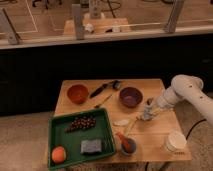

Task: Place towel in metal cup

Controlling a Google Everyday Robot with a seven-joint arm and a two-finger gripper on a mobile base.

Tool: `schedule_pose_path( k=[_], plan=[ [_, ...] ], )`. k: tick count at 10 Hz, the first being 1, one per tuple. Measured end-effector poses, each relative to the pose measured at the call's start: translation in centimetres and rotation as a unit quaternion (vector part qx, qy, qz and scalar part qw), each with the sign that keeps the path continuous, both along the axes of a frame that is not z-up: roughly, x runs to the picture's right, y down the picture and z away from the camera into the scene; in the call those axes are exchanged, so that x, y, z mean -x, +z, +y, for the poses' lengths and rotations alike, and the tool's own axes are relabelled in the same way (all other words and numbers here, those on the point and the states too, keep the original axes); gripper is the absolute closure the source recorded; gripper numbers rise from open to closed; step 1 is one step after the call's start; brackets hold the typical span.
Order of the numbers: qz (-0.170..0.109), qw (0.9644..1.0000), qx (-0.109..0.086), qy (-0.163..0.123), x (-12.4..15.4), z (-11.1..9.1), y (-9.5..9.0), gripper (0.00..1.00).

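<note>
The metal cup [146, 116] stands on the wooden table [155, 142] right of centre, below the purple bowl [130, 96]. My gripper [148, 106] is directly over the cup or touching it, with the white arm [182, 89] reaching in from the right. A folded grey-blue cloth [90, 146], which may be the towel, lies in the green tray [59, 131] at the front left, far from the gripper. A small pale piece [120, 122] lies on the table left of the cup.
An orange bowl [77, 93], a black brush [102, 89] and a utensil [102, 101] lie at the back. The tray also holds grapes [81, 123] and an orange [58, 154]. A small blue bowl [126, 145] and a white cup [175, 141] stand in front.
</note>
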State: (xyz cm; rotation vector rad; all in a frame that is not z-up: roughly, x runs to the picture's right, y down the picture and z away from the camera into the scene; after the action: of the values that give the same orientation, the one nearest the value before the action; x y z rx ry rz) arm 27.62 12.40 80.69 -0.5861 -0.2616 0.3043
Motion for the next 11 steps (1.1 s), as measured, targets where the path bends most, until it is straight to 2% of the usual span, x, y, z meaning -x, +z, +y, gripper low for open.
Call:
schedule_pose_path(
  k=[5, 8, 11],
  plan=[
    [0.012, 0.9999, -0.006, 0.011, -0.7, -0.7, 0.8, 0.20],
    [0.029, 0.9994, -0.007, 0.020, -2.7, -1.3, 0.3, 0.20],
    [0.034, 0.9994, 0.002, 0.010, -3.4, -0.2, -0.9, 0.20]
  ],
)
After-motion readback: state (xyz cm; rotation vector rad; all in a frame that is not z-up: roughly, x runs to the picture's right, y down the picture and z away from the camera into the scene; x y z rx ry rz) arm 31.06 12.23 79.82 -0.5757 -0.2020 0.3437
